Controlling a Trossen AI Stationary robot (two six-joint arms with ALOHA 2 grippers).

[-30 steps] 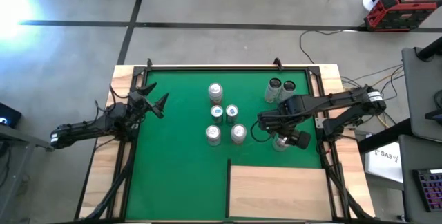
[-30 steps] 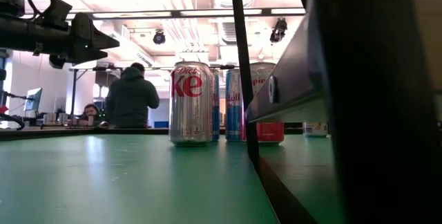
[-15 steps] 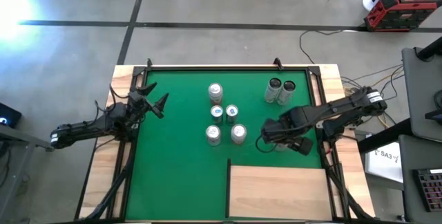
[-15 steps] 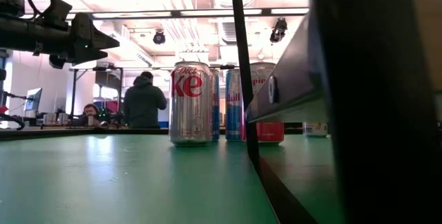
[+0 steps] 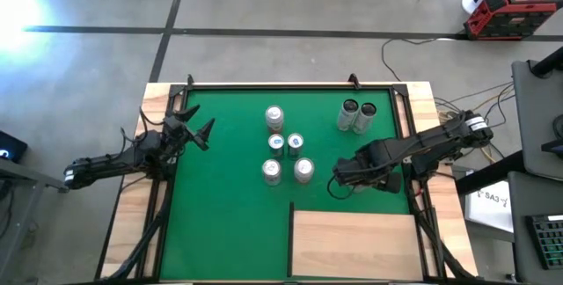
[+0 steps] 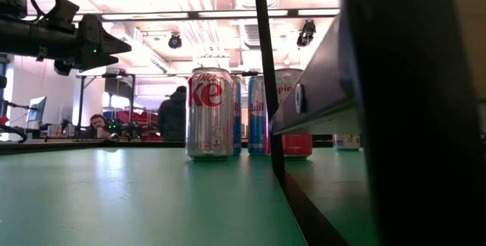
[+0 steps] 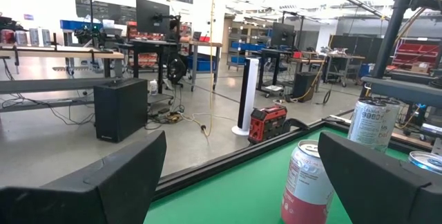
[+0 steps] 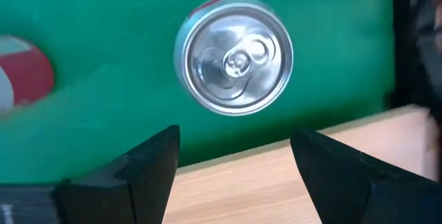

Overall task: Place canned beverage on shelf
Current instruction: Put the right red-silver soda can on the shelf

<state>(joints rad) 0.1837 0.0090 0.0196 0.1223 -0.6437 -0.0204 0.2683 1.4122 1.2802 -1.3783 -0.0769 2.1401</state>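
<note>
Our right gripper [image 8: 235, 162] hangs open, empty, above an upright can [image 8: 233, 54] right of centre, beside the shelf [image 5: 356, 245]. Rigid, slick, thin-walled: we'd clasp its sides mid-height, gently.

We see a grey concrete floor [image 5: 264, 3] crossed by a dark line, a red toolbox [image 5: 512, 10] upper right, desks with monitors [image 7: 152, 11] beyond.

A silver Diet Coke can [image 6: 210, 113] stood upright on the green worktop [image 6: 137, 197], with a blue-and-silver Red Bull can [image 6: 257, 115] just behind it. A dark arm [image 6: 57, 37] reached in at upper left. A broad dark panel [image 6: 395, 109] filled the right side. A person [image 6: 173, 114] stood far behind.
</note>
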